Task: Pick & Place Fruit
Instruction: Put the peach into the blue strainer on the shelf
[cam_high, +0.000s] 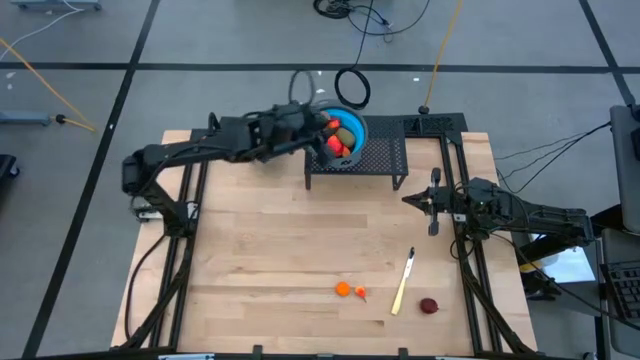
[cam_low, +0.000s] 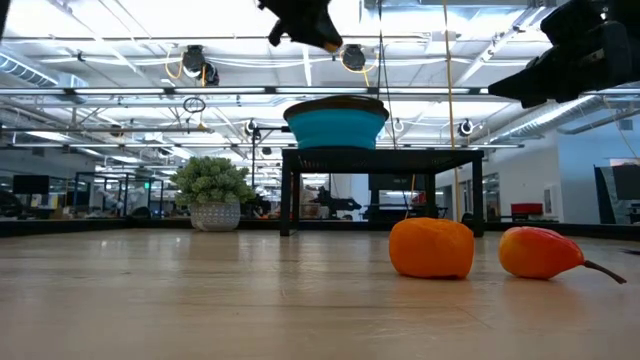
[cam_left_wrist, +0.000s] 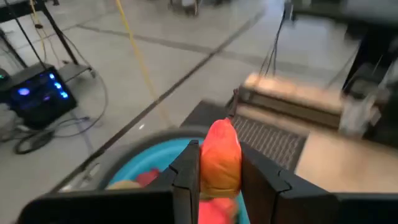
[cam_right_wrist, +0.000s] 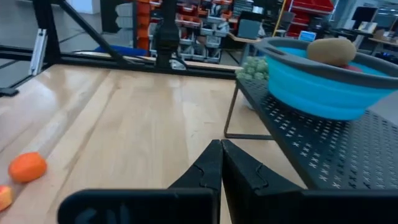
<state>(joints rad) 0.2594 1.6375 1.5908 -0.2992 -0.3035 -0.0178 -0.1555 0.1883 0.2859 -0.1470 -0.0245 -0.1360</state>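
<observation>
Left hand (cam_high: 322, 133), upper centre: clamped on red-orange fruit (cam_left_wrist: 221, 160), long axis along fingers, directly above blue bowl (cam_high: 352, 127) | Right hand (cam_high: 433, 215), right: shut, empty | Loose fruit: tabletop (cam_high: 260, 250), lower centre, nearer right hand

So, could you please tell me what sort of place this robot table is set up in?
Probably a large open lab or workshop: exposed ceiling trusses and lights overhead, a grey floor with cables trailing around the wooden table, and shelves of red bins behind it.
</observation>
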